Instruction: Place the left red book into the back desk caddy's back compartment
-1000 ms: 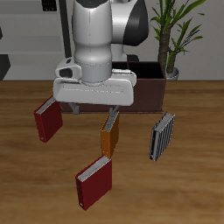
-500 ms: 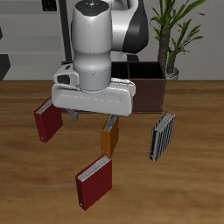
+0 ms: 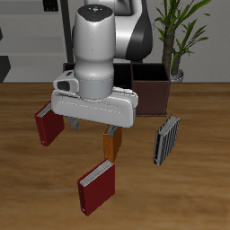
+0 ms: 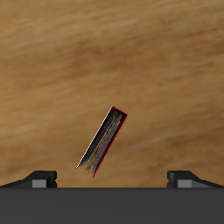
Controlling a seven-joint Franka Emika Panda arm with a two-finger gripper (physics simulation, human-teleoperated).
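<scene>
Exterior view: left red book (image 3: 97, 187) rectangular, table (image 3: 193, 198) woodgrain

Front red book (image 3: 97, 187): near the table's front edge, nothing touching it.
Bright red cover, white page edges, sits tilted. Back desk caddy (image 3: 151, 87) is well apart, far back; dark reddish-brown, mostly hidden. I can't make out its back compartment.

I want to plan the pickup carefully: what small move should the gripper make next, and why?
Probably move the gripper toward the table's front edge until it is over the red book, and only then lower it. The jaws are open and empty, and the hand hangs near the orange book, farther back than that red book.
</scene>
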